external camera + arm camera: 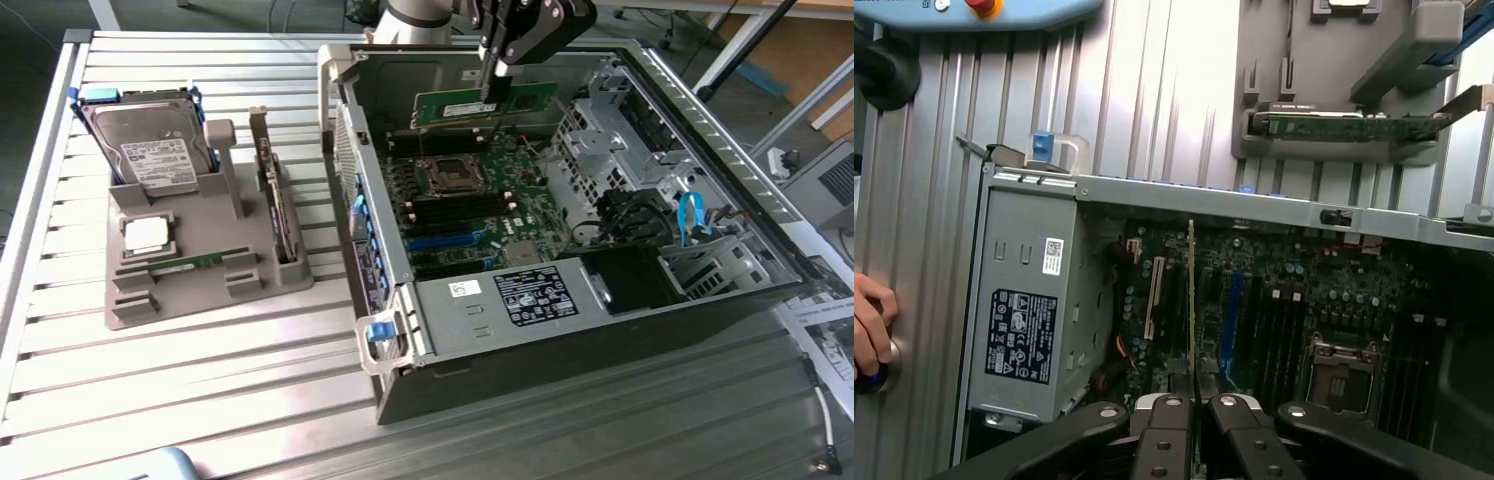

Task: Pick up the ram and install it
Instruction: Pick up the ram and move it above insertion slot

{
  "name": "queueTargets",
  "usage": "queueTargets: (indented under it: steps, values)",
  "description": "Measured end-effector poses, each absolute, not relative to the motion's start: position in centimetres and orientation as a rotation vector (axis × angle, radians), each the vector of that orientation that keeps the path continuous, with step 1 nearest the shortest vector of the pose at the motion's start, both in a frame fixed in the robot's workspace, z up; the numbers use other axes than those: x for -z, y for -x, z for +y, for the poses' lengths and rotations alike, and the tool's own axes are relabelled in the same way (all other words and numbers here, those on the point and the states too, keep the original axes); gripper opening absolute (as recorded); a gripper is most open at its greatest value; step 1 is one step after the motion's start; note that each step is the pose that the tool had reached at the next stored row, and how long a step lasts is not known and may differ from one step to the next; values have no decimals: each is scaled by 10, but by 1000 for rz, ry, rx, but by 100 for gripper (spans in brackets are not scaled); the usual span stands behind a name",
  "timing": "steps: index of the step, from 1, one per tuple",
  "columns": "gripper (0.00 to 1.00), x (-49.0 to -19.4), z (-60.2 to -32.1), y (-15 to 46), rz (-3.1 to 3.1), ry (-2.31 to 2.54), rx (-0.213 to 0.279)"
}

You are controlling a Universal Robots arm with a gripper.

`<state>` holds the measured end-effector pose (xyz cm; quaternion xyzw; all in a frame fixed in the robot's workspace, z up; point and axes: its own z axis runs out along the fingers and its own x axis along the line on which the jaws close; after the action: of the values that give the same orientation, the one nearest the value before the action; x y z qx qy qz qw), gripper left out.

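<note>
Jaws on the gripper (493,88) are sitting almost fully closed, pinching the ram (483,106) by its top edge, so the stick is hanging below the fingers with its long side roughly level. It's hovering inside the open computer case (747,230), up near the far wall and above the motherboard (467,190). It isn't sitting in any slot, and the black memory slots (454,212) are lying lower down on the board, next to the processor socket (447,172).

From the wrist view I'm seeing the stick edge-on, as a thin line running out from between the two pads, with the board underneath it.

The power supply (534,295) with its black label is sitting at the near end of the case.

Over on the exterior view's left, well apart from the case, a grey holder (200,290) is sitting on the slatted metal table (200,390). It's carrying a hard drive (150,140) standing up at the back, a square processor chip (147,235), another green stick (187,263) lying in a slot, and an expansion card (274,195) standing on edge.

A person's hand (869,325) is resting on the table out past the power supply end of the case.
</note>
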<state>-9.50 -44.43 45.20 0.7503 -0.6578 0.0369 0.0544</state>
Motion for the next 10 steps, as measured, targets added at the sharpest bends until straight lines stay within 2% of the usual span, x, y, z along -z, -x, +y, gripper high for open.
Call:
queueTargets:
  steps: [10]
  values:
    - [13,-452,-444,88,-1998,-2278,-113]
